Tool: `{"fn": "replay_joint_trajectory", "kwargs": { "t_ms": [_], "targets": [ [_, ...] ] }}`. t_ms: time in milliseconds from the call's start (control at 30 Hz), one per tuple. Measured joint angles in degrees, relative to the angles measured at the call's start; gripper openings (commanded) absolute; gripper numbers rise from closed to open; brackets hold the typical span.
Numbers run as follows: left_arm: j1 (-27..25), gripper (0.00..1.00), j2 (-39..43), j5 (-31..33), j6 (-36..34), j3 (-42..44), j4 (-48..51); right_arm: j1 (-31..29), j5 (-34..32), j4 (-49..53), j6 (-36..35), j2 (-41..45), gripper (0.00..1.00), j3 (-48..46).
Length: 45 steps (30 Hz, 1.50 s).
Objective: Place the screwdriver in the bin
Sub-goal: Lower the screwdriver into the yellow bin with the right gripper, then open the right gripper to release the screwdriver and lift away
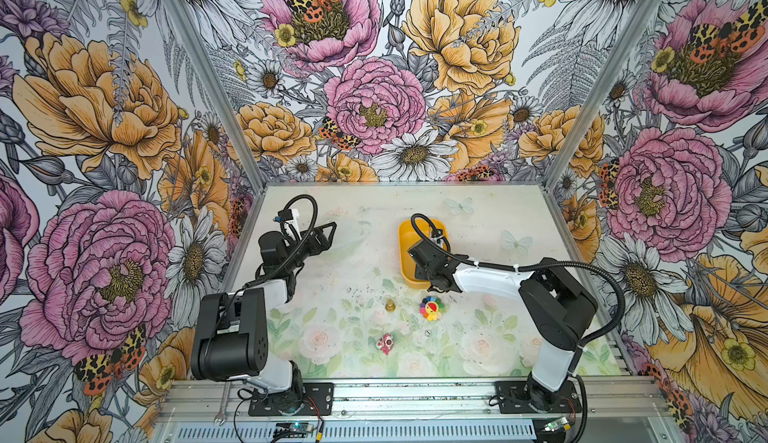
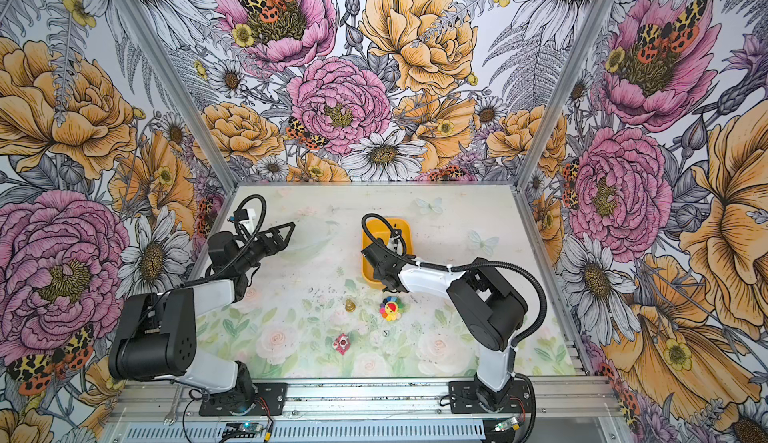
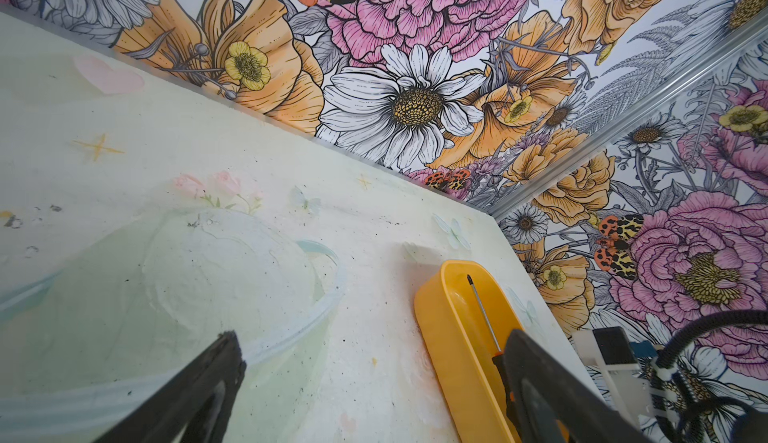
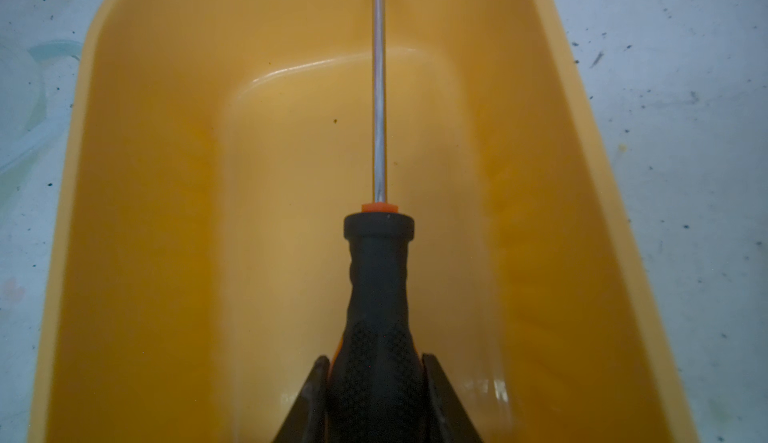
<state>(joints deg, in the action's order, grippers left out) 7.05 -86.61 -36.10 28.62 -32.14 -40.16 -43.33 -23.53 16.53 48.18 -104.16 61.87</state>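
Yellow-orange bin (image 4: 145, 212) beneath me; my right claw (image 4: 374, 362) clamps the screwdriver (image 4: 378, 274) handle inside it. Only letting go remains, I reckon.

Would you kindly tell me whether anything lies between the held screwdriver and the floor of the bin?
Nothing visible does. The right gripper has its jaws shut on the handle of the screwdriver, which points along the inside of the bin. In the right wrist view, the bin's floor beneath it is bare.

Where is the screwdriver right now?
In the right wrist view the screwdriver is held by its handle in the fingers of the right gripper, shaft over the inside of the yellow bin, just right of middle in both top views.
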Motion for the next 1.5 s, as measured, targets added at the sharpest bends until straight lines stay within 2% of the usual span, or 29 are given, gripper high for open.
{"fn": "replay_joint_trajectory", "kwargs": {
  "t_ms": [767, 1067, 1233, 1333, 1500],
  "targets": [
    [0.00, 0.99, -0.17, -0.02, 0.02, 0.00, 0.00, -0.26, 0.63, -0.07, 0.00, -1.66, 0.00, 0.02],
    [0.00, 0.99, -0.17, -0.02, 0.02, 0.00, 0.00, -0.26, 0.68, -0.07, -0.20, -1.99, 0.36, 0.22],
    [0.00, 0.99, -0.17, -0.02, 0.02, 0.00, 0.00, -0.26, 0.83, -0.04, -0.28, -2.23, 0.50, 0.24],
    [0.00, 0.99, -0.17, -0.04, 0.02, 0.00, 0.00, -0.26, 0.83, -0.04, -0.44, -2.27, 0.57, 0.24],
    [0.00, 0.99, -0.17, -0.04, 0.02, 0.00, 0.00, -0.26, 0.83, -0.02, -0.92, -2.25, 0.61, 0.24]
  ]
}}
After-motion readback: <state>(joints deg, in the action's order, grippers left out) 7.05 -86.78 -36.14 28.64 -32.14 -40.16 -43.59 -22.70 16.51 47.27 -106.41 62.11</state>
